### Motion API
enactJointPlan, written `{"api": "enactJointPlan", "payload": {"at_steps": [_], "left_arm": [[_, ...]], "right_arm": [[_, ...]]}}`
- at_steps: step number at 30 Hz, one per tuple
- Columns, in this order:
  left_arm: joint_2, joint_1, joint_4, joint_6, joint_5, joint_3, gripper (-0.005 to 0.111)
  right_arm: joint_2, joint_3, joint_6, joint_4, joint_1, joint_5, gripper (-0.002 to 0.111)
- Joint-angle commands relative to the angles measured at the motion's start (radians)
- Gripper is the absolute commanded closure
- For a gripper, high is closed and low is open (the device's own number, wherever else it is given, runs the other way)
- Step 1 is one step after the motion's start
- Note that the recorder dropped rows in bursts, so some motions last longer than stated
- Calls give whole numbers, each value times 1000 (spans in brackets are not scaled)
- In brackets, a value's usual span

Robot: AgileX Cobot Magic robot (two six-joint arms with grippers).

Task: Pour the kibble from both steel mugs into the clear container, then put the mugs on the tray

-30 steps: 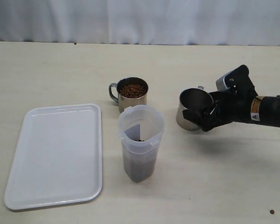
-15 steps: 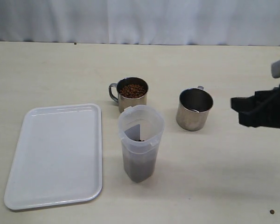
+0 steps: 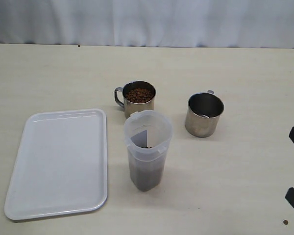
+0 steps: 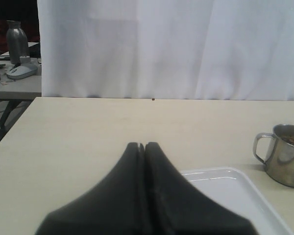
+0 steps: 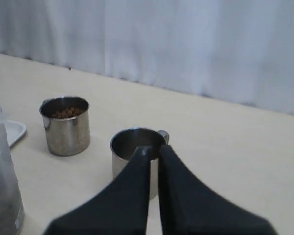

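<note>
Worktop [image 3: 245, 196] held: full steel mug [image 3: 139, 105] of kibble [image 3: 138, 94], just behind clear container [image 3: 147, 149]; empty steel mug [image 3: 204, 117] to the right; tray [image 3: 59, 161] at left. Tips of left tool were pressed together, those of right tool slightly apart.

Layout, left to right:
tray [image 3: 56, 166], clear container [image 3: 147, 147], empty mug [image 3: 202, 125]; full mug [image 3: 134, 106] holding kibble [image 3: 138, 94] behind the container.

A white curtain [image 3: 147, 19] hangs behind the pale table [image 3: 235, 186].
</note>
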Motion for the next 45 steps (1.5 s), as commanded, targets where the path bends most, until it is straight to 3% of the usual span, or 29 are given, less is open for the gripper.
{"api": "enactJointPlan", "payload": {"at_steps": [1,8,19,24,26,27,31,35,45], "left_arm": [[-2,-7,1,1,-9,3,107],[-2,-7,1,1,-9,3,107],[-2,-7,1,1,-9,3,107],[-2,-7,1,1,-9,3,107],[-2,-7,1,1,-9,3,107],[-2,-7,1,1,-9,3,107],[-2,-7,1,1,-9,3,107],[-2,-7,1,1,-9,3,107],[-2,-7,1,1,-9,3,107]], "right_arm": [[-139,15,-4,10,-7,3,103],[-274,15,1,15,-7,3,103],[-295,15,1,17,-5,3,103],[-324,20,-57,35,-5,85,103],[-351,31,-116,214,-5,131,103],[-362,31,-303,492,-5,225,103],[-362,31,-953,1076,-7,523,103],[-362,31,-1114,1140,-7,536,103],[-362,31,-1132,1239,-5,534,103]]}}
